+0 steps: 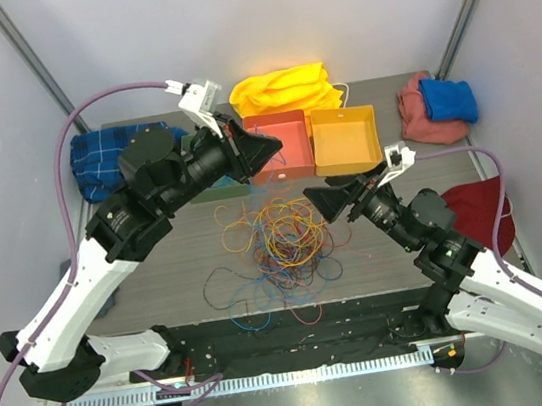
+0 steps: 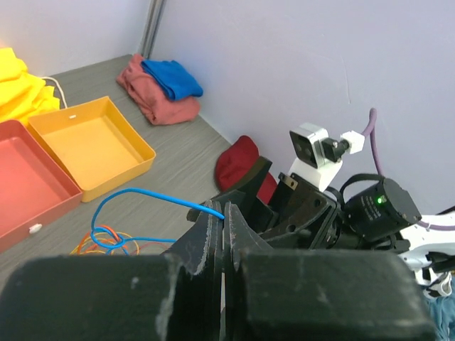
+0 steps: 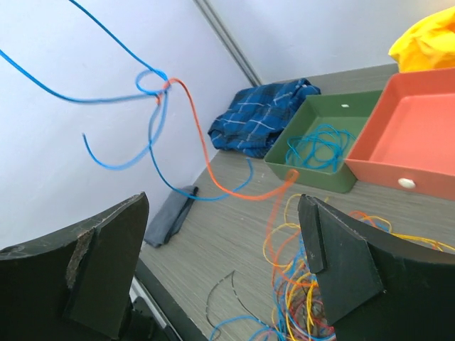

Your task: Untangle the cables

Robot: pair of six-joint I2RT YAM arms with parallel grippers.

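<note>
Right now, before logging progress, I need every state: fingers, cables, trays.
left fingers: shut on blue cable, held up
right fingers: open, empty
orange cable: knotted to the blue cable, hanging
cable pile: tangled on table
green tray: holds blue cables
red tray: one small white bit on the outside wall
orange tray: empty

The cables point(image 1: 281, 237) lie tangled on the table point(image 1: 174, 265); red tray point(image 1: 297, 139) beyond.

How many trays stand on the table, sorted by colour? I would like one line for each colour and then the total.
Green tray: 1
Red tray: 1
Orange tray: 1
Total: 3
</note>
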